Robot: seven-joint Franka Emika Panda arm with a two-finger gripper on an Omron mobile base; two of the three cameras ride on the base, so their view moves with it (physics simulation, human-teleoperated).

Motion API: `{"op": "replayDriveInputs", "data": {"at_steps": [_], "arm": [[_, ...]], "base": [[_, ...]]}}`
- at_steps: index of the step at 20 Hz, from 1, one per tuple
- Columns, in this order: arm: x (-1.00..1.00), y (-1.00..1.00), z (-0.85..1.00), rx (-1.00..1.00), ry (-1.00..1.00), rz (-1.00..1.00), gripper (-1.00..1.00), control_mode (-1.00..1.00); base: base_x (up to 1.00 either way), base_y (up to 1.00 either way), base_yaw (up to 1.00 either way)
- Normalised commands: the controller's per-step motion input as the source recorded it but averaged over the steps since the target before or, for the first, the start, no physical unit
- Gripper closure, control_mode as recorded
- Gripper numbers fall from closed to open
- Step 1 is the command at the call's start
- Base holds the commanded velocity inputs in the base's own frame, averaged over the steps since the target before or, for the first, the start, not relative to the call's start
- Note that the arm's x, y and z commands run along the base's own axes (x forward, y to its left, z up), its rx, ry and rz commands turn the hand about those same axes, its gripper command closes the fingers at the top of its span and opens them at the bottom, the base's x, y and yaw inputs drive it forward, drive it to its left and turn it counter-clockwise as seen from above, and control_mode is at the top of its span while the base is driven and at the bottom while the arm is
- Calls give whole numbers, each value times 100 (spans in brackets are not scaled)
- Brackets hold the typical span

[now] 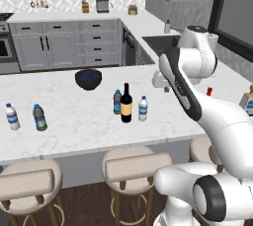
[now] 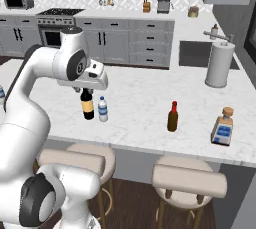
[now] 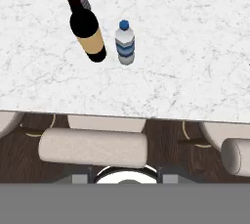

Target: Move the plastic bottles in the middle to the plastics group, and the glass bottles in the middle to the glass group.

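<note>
At the middle of the bench [image 1: 74,121] stand 3 bottles in a tight row: the tall dark wine bottle [image 1: 126,103], a clear-white water bottle [image 1: 143,108] just beside it toward the glass group, and a darker water bottle [image 1: 117,102] just beside it on the other side, partly behind it. All 3 are upright, long axes vertical.

The gripper [image 2: 76,90] hangs above the bench's near edge, over the stools (the hand view looks straight down). From there the cluster lies forward and slightly to one side, the clear-white bottle [image 3: 125,42] being the nearer target and unobstructed. I cannot tell how the jaws stand; they hold nothing visible.

The plastics group [image 1: 25,117] waits far left; the brown red-capped bottle [image 2: 173,117] and squat pale bottle [image 2: 222,127] far right.
</note>
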Motion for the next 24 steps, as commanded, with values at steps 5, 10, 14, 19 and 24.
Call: {"op": "replayDriveInputs", "data": {"at_steps": [5,10,14,19,24], "arm": [[-8,0,-1,-1,-1,0,-100,-100],[-23,28,-7,-5,-8,6,-100,-100],[-1,58,16,-8,-23,23,-100,-100],[22,43,23,-2,-9,30,-100,-100],[50,32,1,-1,-4,23,-100,-100]], "base": [[0,0,0],[0,0,0],[0,0,0],[0,0,0],[0,0,0]]}}
